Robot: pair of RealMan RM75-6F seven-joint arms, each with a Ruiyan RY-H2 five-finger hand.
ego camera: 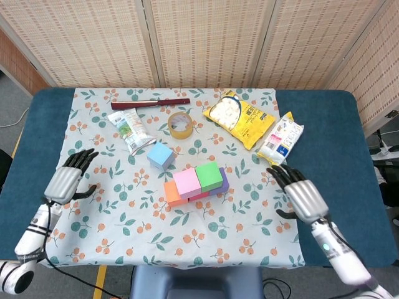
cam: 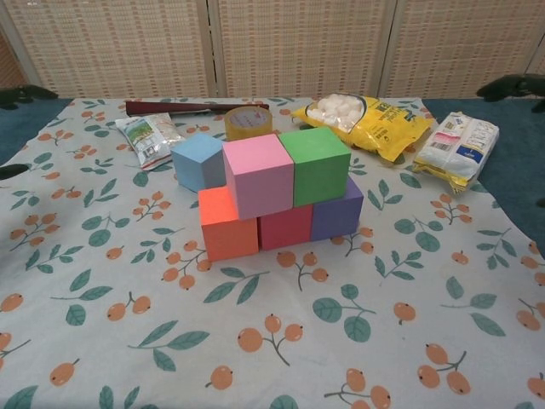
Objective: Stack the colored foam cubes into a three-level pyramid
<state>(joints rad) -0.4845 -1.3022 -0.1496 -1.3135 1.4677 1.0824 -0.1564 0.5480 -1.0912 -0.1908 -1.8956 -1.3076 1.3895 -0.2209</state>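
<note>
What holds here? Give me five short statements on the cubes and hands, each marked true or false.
1. The green cube sits on the second level. True.
2. The blue cube tops the stack. False: it stands on the cloth behind the stack.
3. The right hand holds a cube. False: it holds nothing, fingers apart.
4. The pink cube stands beside the green one. True.
5. The left hand touches the orange cube. False: it is well apart.

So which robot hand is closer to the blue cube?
Left. The left hand sits off to the blue cube's left, over the cloth's edge. The right hand is farther away, to the right of the stacked cubes.
</note>
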